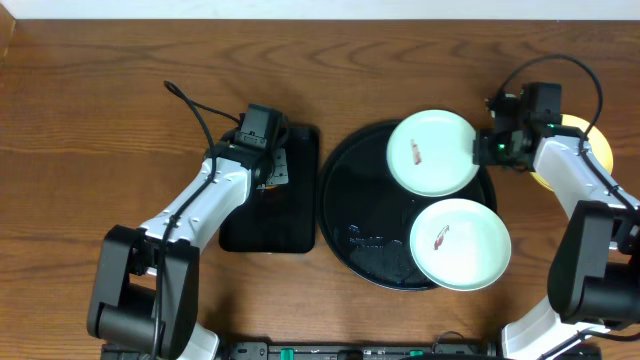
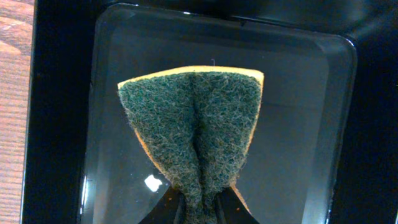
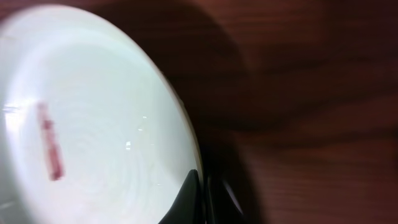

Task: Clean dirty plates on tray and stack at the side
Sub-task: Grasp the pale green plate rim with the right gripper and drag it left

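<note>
Brown wood-grain table [image 1: 100,90] fills my overhead view, with the large round black tray [image 1: 360,190] lying just right of centre. One pale mint-white plate rests on it and another overlaps it in this view. The far plate [image 1: 433,152] is at the tray's far right and carries a red-brown streak [image 3: 50,149] near its middle. The near plate [image 1: 460,243] sits at the near right, its edge hanging past the tray's rim, with a red-brown smear [image 1: 441,237] near its centre. Their rims meet or nearly meet; I cannot tell which. My right gripper [image 1: 483,148] is clamped onto the far plate's right rim, one finger above it and one below. The wrist picture is blurred, so I cannot tell whether that plate is lifted. A pale yellow plate [image 1: 601,148] lies on the table to the right of the tray, mostly hidden behind the right arm. Left of the round tray is a smaller rectangular black tray [image 1: 290,235]. My left gripper [image 1: 270,178] hangs over its far part, pinching a sponge [image 2: 193,130], green scouring face towards the camera, yellow edge showing, squeezed into a fold between the fingers.
</note>
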{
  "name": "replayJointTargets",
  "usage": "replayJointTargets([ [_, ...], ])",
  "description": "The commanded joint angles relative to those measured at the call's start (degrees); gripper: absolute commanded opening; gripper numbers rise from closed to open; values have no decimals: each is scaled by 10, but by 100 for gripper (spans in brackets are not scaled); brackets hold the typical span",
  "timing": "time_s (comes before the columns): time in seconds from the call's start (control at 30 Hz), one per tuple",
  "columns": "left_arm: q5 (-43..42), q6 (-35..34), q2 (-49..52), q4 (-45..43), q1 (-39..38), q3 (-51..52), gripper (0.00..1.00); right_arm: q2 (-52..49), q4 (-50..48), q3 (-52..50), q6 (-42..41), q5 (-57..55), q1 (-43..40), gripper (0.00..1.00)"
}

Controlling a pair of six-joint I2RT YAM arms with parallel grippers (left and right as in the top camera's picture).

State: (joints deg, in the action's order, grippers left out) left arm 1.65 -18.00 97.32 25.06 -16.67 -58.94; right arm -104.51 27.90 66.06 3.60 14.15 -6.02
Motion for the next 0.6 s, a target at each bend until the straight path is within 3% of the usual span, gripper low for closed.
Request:
replayJointTargets([
  [0.0,1,3,7,-1,-1,-6,14,29,3,18,-56,88,40,1],
  [0.13,1,3,7,-1,-1,-6,14,27,23,16,-68,63,96,1],
  [0.33,1,3,7,-1,-1,-6,14,11,48,15,-82,-105,183,1],
  [0.57,1,36,7,-11,-2,-6,14,9,48,15,-109,-143,183,1],
])
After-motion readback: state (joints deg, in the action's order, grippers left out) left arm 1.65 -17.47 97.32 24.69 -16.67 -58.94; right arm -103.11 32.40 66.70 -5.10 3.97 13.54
